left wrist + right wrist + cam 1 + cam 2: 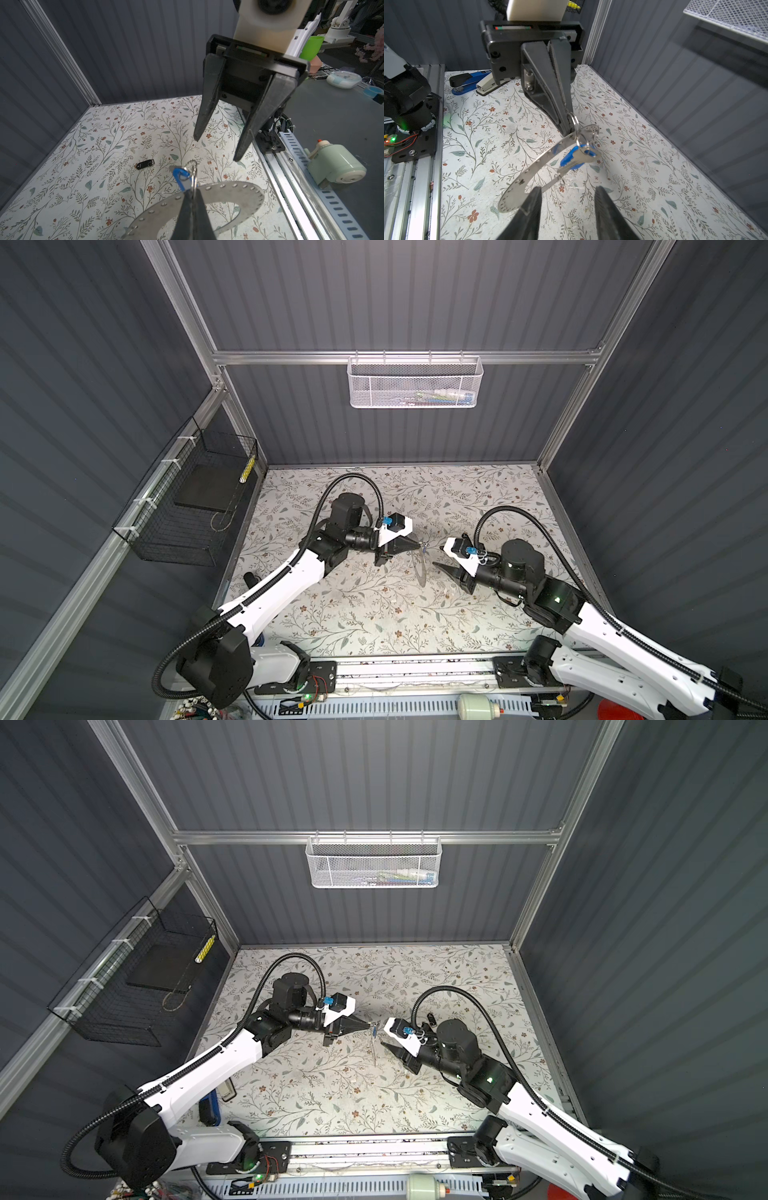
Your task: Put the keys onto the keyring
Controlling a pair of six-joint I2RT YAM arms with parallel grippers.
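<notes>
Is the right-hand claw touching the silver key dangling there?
Apart. The right wrist view shows floral tabletop between the open right gripper and the key, which hangs from the keyring in the shut left gripper.

In a top view the keyring [423, 549] is too small to tell what's hung on it, contents of the white mesh basket [415, 385] are just blur, the blue stapler [475, 78] sits half hidden under the left arm, & the right gripper [568, 188] fingers run off the wrist view's edge.

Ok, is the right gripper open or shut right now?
Open. The right gripper has its jaws well apart in both wrist views, gripping nothing.
</notes>
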